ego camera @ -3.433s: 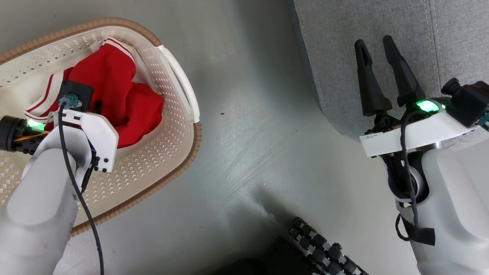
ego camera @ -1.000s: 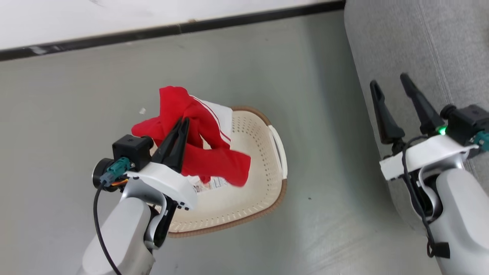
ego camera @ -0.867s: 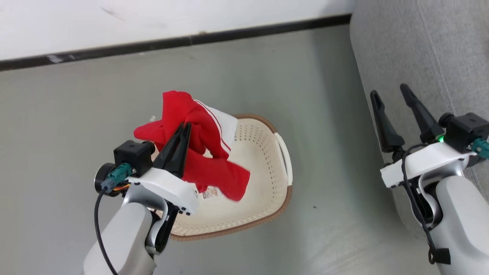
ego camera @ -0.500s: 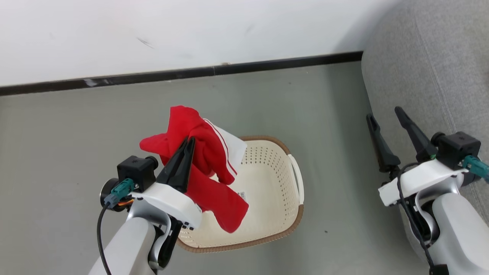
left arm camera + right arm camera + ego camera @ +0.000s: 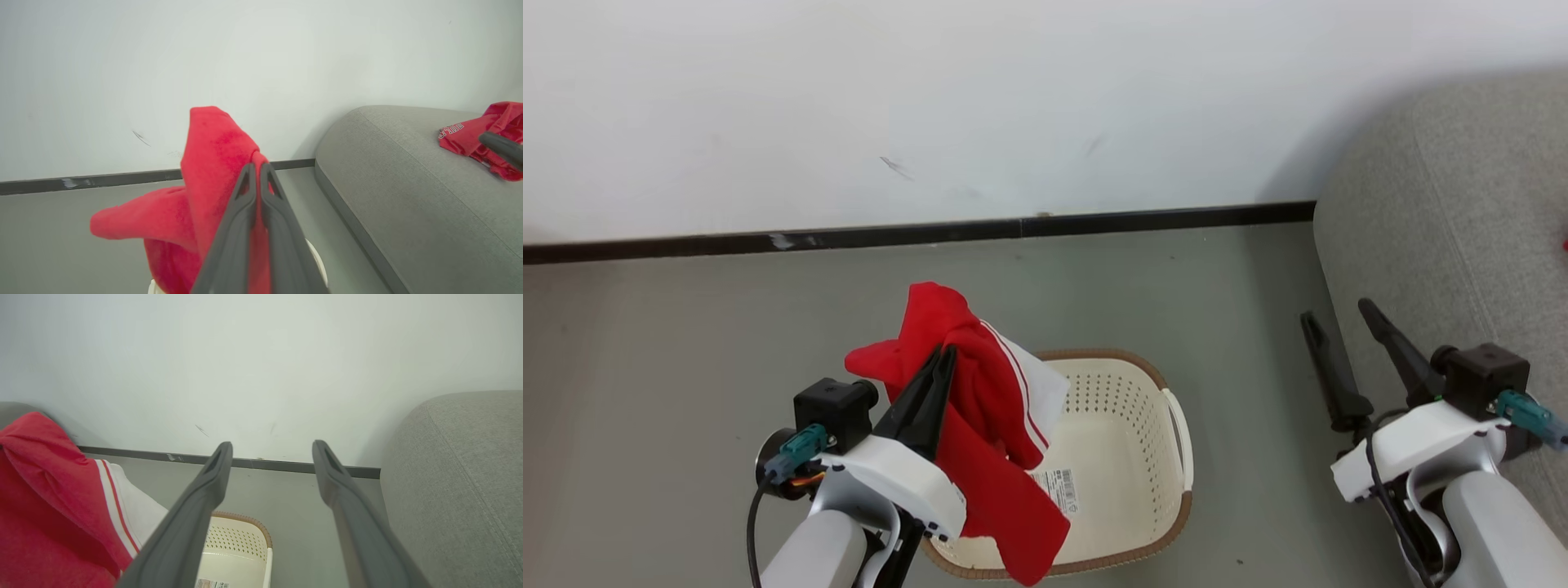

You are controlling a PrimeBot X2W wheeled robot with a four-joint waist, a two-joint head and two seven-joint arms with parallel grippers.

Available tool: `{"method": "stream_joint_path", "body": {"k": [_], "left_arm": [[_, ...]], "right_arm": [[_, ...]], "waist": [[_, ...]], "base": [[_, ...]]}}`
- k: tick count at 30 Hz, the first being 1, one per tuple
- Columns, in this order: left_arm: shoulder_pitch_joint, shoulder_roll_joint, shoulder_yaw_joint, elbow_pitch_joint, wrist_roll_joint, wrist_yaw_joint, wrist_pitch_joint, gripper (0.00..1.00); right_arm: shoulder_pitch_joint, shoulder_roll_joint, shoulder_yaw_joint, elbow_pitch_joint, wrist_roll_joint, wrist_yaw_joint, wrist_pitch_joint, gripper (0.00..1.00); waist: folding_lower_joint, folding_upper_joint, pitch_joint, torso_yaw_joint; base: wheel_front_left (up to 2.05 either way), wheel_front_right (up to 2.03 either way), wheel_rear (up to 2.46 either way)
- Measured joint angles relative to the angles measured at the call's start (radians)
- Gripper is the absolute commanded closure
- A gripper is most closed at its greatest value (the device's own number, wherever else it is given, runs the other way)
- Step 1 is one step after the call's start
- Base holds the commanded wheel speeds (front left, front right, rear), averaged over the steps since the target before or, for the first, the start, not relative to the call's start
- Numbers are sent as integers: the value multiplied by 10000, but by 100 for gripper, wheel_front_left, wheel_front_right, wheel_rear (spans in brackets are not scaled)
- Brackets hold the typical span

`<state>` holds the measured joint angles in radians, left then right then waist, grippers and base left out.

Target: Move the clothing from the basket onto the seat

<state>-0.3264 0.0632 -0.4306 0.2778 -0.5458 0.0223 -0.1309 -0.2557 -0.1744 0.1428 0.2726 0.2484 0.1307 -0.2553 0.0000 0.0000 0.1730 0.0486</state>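
My left gripper (image 5: 943, 354) (image 5: 257, 166) is shut on a red garment with white stripes and white trim (image 5: 968, 384) (image 5: 212, 143) (image 5: 49, 498), held up in the air over the cream basket (image 5: 1143, 482) (image 5: 241, 543). The cloth hangs down past the basket's near rim. The basket stands on the floor with only a paper label (image 5: 1058, 490) on its bottom. To the right is the grey seat (image 5: 1462, 220) (image 5: 408, 175) (image 5: 470, 465), and a second red garment with white lettering (image 5: 478, 134) lies on it. My right gripper (image 5: 1336, 314) (image 5: 271, 451) stands open and holds nothing, beside the seat's edge.
A white wall (image 5: 1013, 106) with a dark skirting strip (image 5: 931, 233) runs behind the basket. Grey floor (image 5: 670, 343) stretches to the left and between the basket and the seat.
The camera has tilted up and the whole picture has slid down. Over the last seconds my left gripper has lifted the striped garment out of the basket; the right gripper stays open.
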Motion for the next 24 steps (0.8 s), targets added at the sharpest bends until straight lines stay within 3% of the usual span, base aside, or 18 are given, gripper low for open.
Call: {"method": "stream_joint_path", "body": {"k": [16, 24], "left_arm": [[575, 25, -207, -556, -77, 77, 320, 100], [684, 142, -426, -1156, 8, 98, 552, 100]], "right_arm": [[974, 33, 395, 42, 75, 0, 0, 0], [1087, 96, 1335, -102, 73, 0, 0, 0]], "waist": [[0, 0, -1161, 445], [0, 0, -1538, 744]], "base": [[0, 0, 0], [0, 0, 0]]}}
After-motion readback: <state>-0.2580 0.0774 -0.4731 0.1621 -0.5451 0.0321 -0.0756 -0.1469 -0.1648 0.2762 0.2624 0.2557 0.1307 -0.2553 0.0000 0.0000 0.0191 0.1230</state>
